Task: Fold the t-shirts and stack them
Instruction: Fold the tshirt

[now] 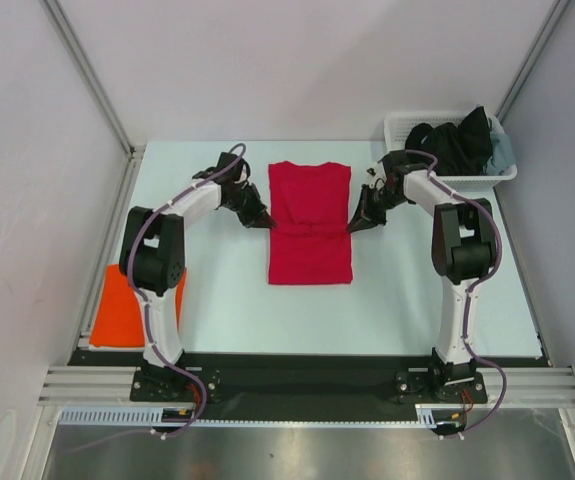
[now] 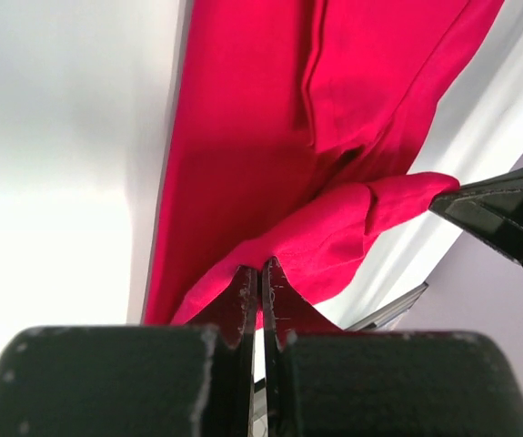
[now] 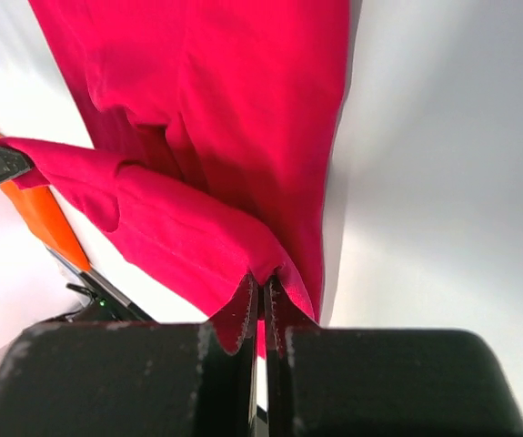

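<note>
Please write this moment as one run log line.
step: folding red t-shirt | left fingers: shut on its left edge | right fingers: shut on its right edge | orange t-shirt: left edge of table

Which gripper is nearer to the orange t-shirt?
Left. The left gripper pinches the left edge of the red t-shirt, on the same side of the table as the orange t-shirt; the right gripper pinches the opposite edge, farther away.

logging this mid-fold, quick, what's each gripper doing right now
Left gripper: shut on the red t-shirt, left edge.
Right gripper: shut on the red t-shirt, right edge.
</note>
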You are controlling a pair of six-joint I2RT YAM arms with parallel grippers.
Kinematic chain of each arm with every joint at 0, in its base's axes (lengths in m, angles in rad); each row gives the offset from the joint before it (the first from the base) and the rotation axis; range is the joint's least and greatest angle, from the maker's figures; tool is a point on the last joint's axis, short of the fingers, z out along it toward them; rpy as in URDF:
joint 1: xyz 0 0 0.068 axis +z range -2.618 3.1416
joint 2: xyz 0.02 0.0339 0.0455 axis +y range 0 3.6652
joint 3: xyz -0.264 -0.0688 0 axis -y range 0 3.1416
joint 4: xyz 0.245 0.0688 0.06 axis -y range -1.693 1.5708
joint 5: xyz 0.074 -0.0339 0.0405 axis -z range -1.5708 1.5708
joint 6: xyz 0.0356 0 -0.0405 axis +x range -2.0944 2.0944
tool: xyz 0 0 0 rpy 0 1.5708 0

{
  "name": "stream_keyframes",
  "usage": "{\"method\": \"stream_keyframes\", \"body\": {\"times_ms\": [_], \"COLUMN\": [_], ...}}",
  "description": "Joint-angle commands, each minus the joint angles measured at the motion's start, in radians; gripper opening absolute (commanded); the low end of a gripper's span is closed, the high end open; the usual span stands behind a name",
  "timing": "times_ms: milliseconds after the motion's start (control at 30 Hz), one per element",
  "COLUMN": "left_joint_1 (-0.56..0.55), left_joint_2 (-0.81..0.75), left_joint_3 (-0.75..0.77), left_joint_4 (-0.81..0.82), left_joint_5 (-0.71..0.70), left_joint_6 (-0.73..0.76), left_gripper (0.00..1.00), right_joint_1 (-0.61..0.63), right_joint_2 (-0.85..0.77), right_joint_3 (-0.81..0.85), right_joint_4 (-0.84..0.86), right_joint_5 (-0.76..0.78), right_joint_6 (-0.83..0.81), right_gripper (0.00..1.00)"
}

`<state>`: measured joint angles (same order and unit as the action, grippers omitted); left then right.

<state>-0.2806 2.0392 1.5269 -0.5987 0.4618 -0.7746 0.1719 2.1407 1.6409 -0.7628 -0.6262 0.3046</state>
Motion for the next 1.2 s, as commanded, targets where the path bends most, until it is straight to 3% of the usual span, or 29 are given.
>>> {"method": "stream_keyframes", "body": {"times_ms": [0, 233, 300, 333, 400, 433, 467, 567, 667, 700, 733, 833, 900, 1033, 1167], "left_joint_1": [0.014, 0.014, 0.014, 0.015, 0.021, 0.023, 0.026, 0.038, 0.017, 0.003, -0.011, -0.098, -0.156, -0.23, -0.255], "left_joint_2": [0.022, 0.091, 0.105, 0.119, 0.131, 0.144, 0.139, 0.054, -0.08, -0.108, -0.137, -0.249, -0.273, -0.234, -0.133], "left_joint_3": [0.056, 0.127, 0.171, 0.196, 0.287, 0.33, 0.407, 0.403, 0.235, 0.184, 0.135, -0.054, -0.157, -0.215, -0.159], "left_joint_4": [0.004, -0.024, -0.067, -0.114, -0.165, -0.24, -0.274, -0.299, -0.196, -0.128, -0.092, 0.058, 0.124, 0.25, 0.24], "left_joint_5": [0.029, 0.021, -0.026, -0.06, -0.182, -0.237, -0.337, -0.393, -0.249, -0.154, -0.117, -0.063, -0.064, -0.095, -0.146], "left_joint_6": [0.023, 0.034, 0.064, 0.081, 0.141, 0.164, 0.204, 0.256, 0.276, 0.278, 0.279, 0.252, 0.196, 0.136, 0.13], "left_gripper": [0.0, 0.0, 0.1, 0.21, 0.26, 0.35, 0.36, 0.4, 0.44, 0.44, 0.42, 0.38, 0.36, 0.35, 0.37], "right_joint_1": [-0.015, -0.025, -0.028, -0.028, -0.04, -0.048, -0.063, -0.075, -0.043, -0.029, -0.016, 0.05, 0.102, 0.257, 0.311], "right_joint_2": [0.041, 0.102, 0.134, 0.152, 0.227, 0.254, 0.283, 0.317, 0.123, 0.052, -0.067, -0.214, -0.286, -0.326, -0.239], "right_joint_3": [0.069, 0.129, 0.177, 0.206, 0.356, 0.414, 0.553, 0.68, 0.448, 0.255, 0.169, -0.117, -0.194, -0.292, -0.221], "right_joint_4": [-0.033, -0.039, -0.041, -0.049, -0.076, -0.119, -0.151, -0.292, -0.215, -0.173, -0.074, 0.093, 0.144, 0.258, 0.249], "right_joint_5": [-0.033, -0.04, -0.041, -0.046, -0.021, 0.032, 0.048, 0.071, 0.127, 0.146, 0.16, 0.206, 0.274, 0.515, 0.594], "right_joint_6": [-0.028, -0.033, -0.033, -0.03, -0.027, -0.032, -0.038, -0.067, -0.094, -0.076, -0.064, -0.009, 0.046, 0.149, 0.183], "right_gripper": [0.0, 0.05, 0.22, 0.26, 0.37, 0.41, 0.43, 0.43, 0.45, 0.46, 0.45, 0.4, 0.31, 0.38, 0.41]}}
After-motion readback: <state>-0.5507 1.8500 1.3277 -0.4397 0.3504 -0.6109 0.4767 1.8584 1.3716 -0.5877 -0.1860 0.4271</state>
